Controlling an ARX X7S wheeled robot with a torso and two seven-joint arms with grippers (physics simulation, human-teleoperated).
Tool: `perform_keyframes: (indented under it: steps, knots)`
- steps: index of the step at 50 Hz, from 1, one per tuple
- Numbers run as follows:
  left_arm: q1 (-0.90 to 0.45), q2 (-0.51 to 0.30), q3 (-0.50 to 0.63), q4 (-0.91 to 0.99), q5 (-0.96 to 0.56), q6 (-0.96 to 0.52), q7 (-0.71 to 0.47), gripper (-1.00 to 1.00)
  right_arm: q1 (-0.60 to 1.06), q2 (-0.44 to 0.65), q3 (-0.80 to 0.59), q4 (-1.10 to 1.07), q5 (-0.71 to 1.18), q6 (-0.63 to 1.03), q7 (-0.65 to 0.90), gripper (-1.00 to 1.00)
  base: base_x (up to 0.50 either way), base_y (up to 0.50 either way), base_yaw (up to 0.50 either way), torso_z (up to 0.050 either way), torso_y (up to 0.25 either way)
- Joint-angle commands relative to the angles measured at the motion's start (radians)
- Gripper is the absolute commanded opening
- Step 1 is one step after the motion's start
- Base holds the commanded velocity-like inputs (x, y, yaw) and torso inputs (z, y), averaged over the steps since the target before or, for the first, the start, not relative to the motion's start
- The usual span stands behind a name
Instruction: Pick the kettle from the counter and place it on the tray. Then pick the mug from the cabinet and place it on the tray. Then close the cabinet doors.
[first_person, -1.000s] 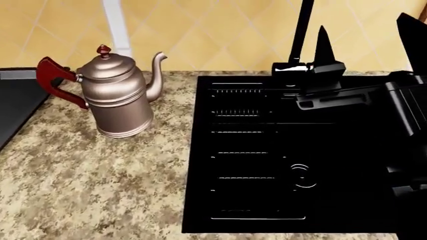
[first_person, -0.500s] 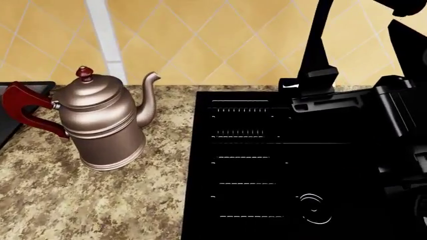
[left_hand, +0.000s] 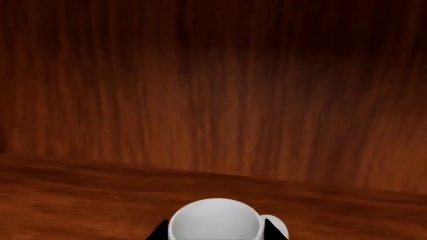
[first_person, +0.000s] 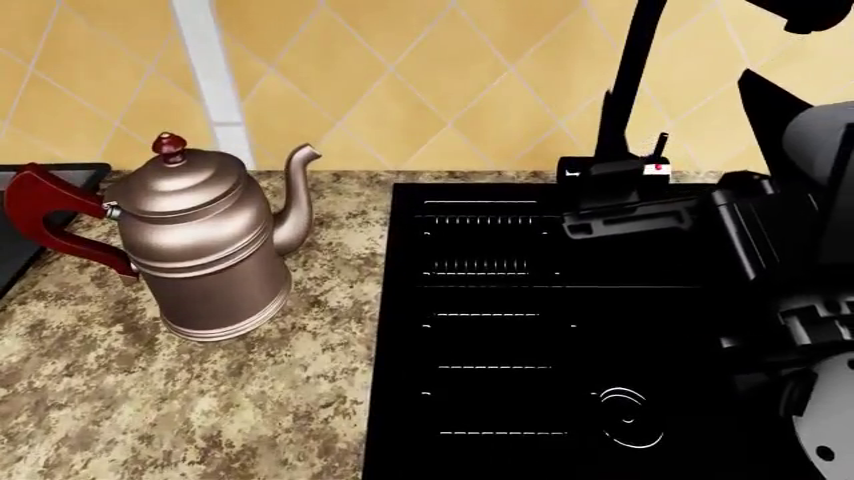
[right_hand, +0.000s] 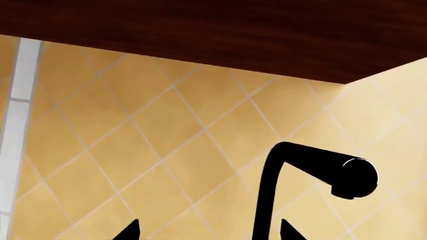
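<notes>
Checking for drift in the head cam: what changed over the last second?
The head view shifted early on, so the kettle sits lower and further left in frame, then held. The right arm moved slightly down and left in frame and now fills more of the right edge. The kettle is upright on the counter, ungrasped as before.

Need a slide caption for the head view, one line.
Kettle upright on granite counter beside black sink panel, tray edge behind its handle.

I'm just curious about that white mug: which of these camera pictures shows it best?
The left wrist view shows it best: the mug stands on a wooden surface with a wood panel behind, its handle to one side, between the left gripper's dark fingertips. The head view and the right wrist view don't show the mug at all.
</notes>
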Motion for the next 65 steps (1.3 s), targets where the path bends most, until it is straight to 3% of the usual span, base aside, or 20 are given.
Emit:
perform_keyframes:
  steps: [1, 9, 14, 20, 32, 40, 48, 52, 53, 55, 57, 60, 62, 64, 65]
  knots:
    - [0.079, -0.008, 0.007, -0.121, 0.007, -0.032, -0.014, -1.00, -0.032, 0.000, -0.018, 0.004, -0.054, -0.029, -0.031, 1.00, 0.00, 0.00, 0.00, 0.000, 0.000]
    - [0.079, -0.014, -0.001, -0.121, 0.004, -0.004, -0.025, -1.00, -0.041, 0.002, -0.023, 0.005, -0.062, -0.039, -0.035, 1.00, 0.00, 0.00, 0.00, 0.000, 0.000]
    - [0.054, -0.019, -0.013, -0.120, -0.001, 0.131, -0.046, -1.00, -0.044, 0.004, -0.024, 0.004, -0.065, -0.043, -0.034, 1.00, 0.00, 0.00, 0.00, 0.000, 0.000]
    - [0.000, -0.014, -0.017, -0.108, -0.005, 0.185, -0.049, -1.00, -0.043, 0.007, -0.019, -0.003, -0.050, -0.043, -0.024, 1.00, 0.00, 0.00, 0.00, 0.000, 0.000]
    - [-0.001, 0.000, 0.006, 0.264, -0.011, -0.065, -0.005, -1.00, 0.002, 0.027, 0.009, -0.037, 0.086, -0.008, 0.072, 1.00, -0.11, 0.00, 0.00, 0.000, 0.000]
    - [-0.001, 0.013, 0.002, 0.415, -0.018, -0.182, 0.022, -1.00, 0.020, 0.058, 0.040, -0.069, 0.195, -0.012, 0.143, 1.00, -0.50, 0.00, 0.00, 0.000, 0.000]
    - [0.003, 0.018, 0.004, 0.550, -0.090, -0.288, 0.067, -1.00, 0.018, 0.059, 0.037, -0.069, 0.190, -0.018, 0.149, 1.00, -0.50, 0.00, 0.00, 0.000, 0.000]
    - [0.103, 0.026, -0.029, 0.848, -0.171, -0.463, 0.056, -1.00, 0.005, 0.054, 0.032, -0.070, 0.165, -0.022, 0.139, 1.00, -0.50, 0.00, 0.00, 0.000, 0.000]
    - [0.137, 0.030, -0.043, 0.954, -0.219, -0.527, 0.037, -1.00, -0.006, 0.052, 0.032, -0.069, 0.148, -0.026, 0.128, 1.00, -0.45, 0.00, 0.00, 0.000, 0.000]
    - [0.204, 0.023, -0.087, 1.112, -0.432, -0.617, -0.109, -1.00, -0.032, 0.050, 0.033, -0.071, 0.115, -0.038, 0.108, 1.00, 0.00, 0.00, 0.00, 0.000, 0.000]
    - [0.258, -0.036, -0.107, 1.156, -0.732, -0.617, -0.409, -1.00, -0.050, 0.049, 0.034, -0.071, 0.090, -0.048, 0.091, 1.00, 0.00, 0.00, 0.00, 0.000, 0.000]
    - [0.350, -0.050, -0.151, 1.224, -1.182, -0.614, -0.853, -1.00, -0.077, 0.051, 0.038, -0.070, 0.059, -0.063, 0.071, 1.00, 0.00, 0.00, 0.00, 0.000, 0.000]
    - [0.424, -0.035, -0.166, 1.259, -1.482, -0.601, -1.052, -1.00, -0.094, 0.052, 0.040, -0.072, 0.044, -0.073, 0.062, 1.00, 0.00, 0.00, 0.00, 0.000, 0.000]
    - [0.502, -0.032, -0.149, 1.309, -1.773, -0.573, -1.157, -1.00, -0.110, 0.055, 0.042, -0.075, 0.026, -0.081, 0.052, 1.00, 0.00, 0.00, 0.00, 0.000, 0.000]
    - [0.546, -0.030, -0.145, 1.339, -1.799, -0.565, -1.172, -1.00, -0.119, 0.056, 0.043, -0.075, 0.014, -0.086, 0.046, 1.00, 0.00, 0.00, 0.00, 0.000, 0.000]
